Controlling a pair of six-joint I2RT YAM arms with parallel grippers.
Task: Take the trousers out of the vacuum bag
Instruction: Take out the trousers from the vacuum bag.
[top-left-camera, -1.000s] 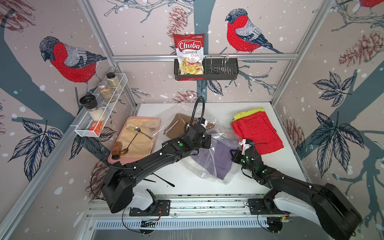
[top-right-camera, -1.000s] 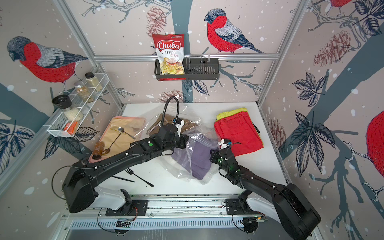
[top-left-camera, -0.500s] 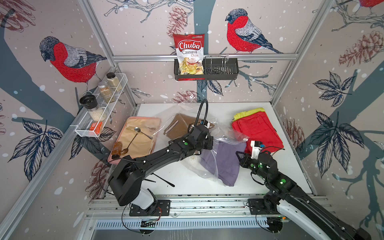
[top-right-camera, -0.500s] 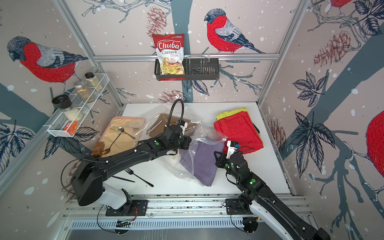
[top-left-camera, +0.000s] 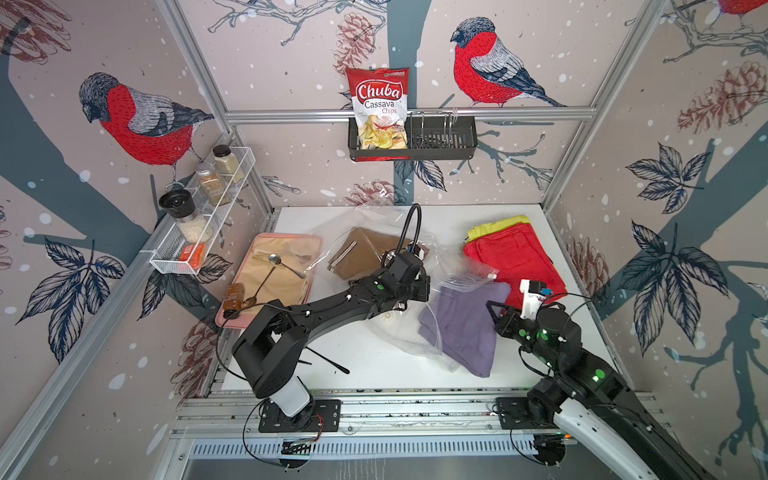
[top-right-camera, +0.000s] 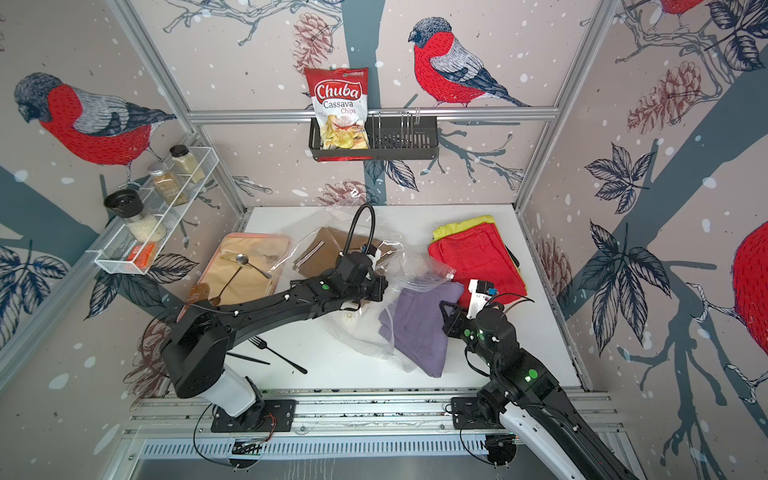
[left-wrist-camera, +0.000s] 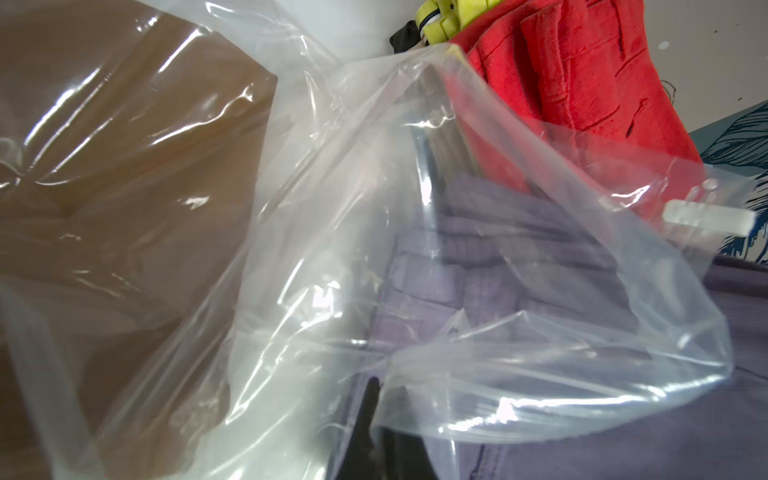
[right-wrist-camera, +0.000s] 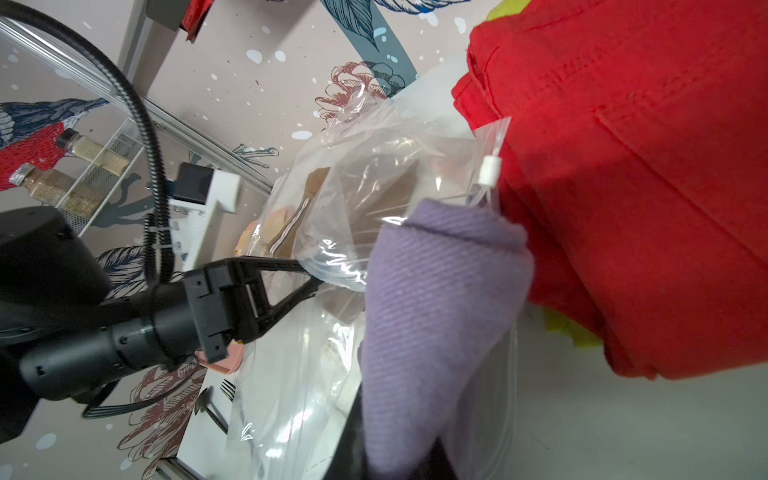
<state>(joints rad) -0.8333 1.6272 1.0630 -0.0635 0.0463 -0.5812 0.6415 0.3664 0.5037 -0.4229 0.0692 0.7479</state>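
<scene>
The clear vacuum bag (top-left-camera: 415, 332) (top-right-camera: 365, 328) lies crumpled mid-table, with the mustard-brown trousers (top-left-camera: 361, 259) (left-wrist-camera: 124, 187) inside it. My left gripper (top-left-camera: 428, 286) (left-wrist-camera: 382, 436) is shut on the bag's film near its mouth, and its fingers (right-wrist-camera: 286, 286) show in the right wrist view. My right gripper (top-left-camera: 496, 316) (right-wrist-camera: 407, 453) is shut on a corner of the purple trousers (top-left-camera: 469, 328) (right-wrist-camera: 436, 311), which lie mostly outside the bag with plastic still over their left edge. Red trousers (top-left-camera: 515, 257) lie on yellow-green ones (top-left-camera: 494, 224) at the back right.
A pink tray (top-left-camera: 286, 237) with beige cloth, spoons and a brown jar (top-left-camera: 235, 297) sits to the left. A fork (top-right-camera: 274, 353) lies near the front edge. On the back wall, a black basket (top-left-camera: 440, 141) holds the chips packet (top-left-camera: 378, 108). A wire shelf (top-left-camera: 203, 232) holds jars.
My right gripper has drawn the purple trousers to the right, out of the bag's mouth, and the right arm has pulled back. The left gripper stayed clamped on the bag and shifted slightly right.
</scene>
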